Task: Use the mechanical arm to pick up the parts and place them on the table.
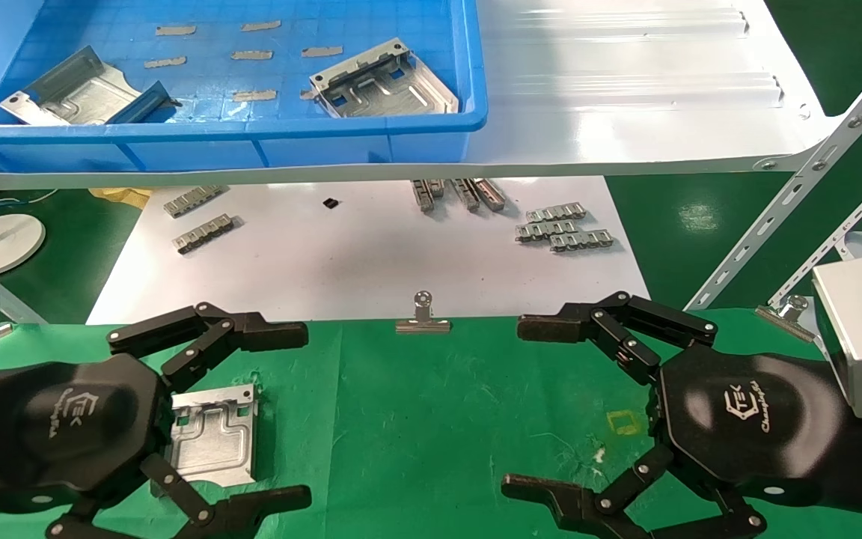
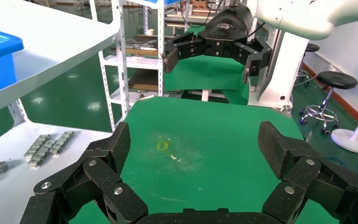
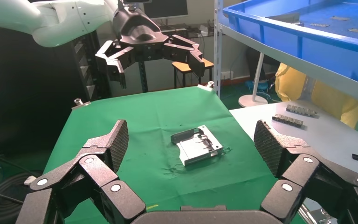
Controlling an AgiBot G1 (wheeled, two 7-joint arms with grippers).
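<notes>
- Lower left of the head view: the left gripper [image 1: 251, 412] hovers over the green surface [image 1: 438, 419] with its fingers [image 1: 266, 335] spread wide and nothing between them. One silvery part [image 1: 214, 434] lies flat on the cloth just under its palm edge, half hidden by the housing. In the right wrist view that part [image 3: 198, 145] sits free on the cloth, touching neither gripper.
- Lower right of the head view: the right gripper [image 1: 543, 408] hangs over bare cloth, its fingers [image 1: 551, 327] likewise wide apart and empty, well apart from the placed part.
- Middle: a binder clip [image 1: 423, 318] pins the cloth's far edge, and beyond it small grey ribbed strips [image 1: 564, 228] lie on a white board [image 1: 371, 254].
- Upper left, farthest: the blue bin [image 1: 251, 131] on the white shelf [image 1: 625, 82] holds two more parts, one at its left end [image 1: 72, 93] and one toward its right [image 1: 386, 81].
- The deciding relation, as I judge it: both remaining parts lie up and away from the fingers, beyond the bin's near wall, which must be cleared from above. The left arm looks nearer the left-end part, while the right-hand one sits about midway between the two arms.
</notes>
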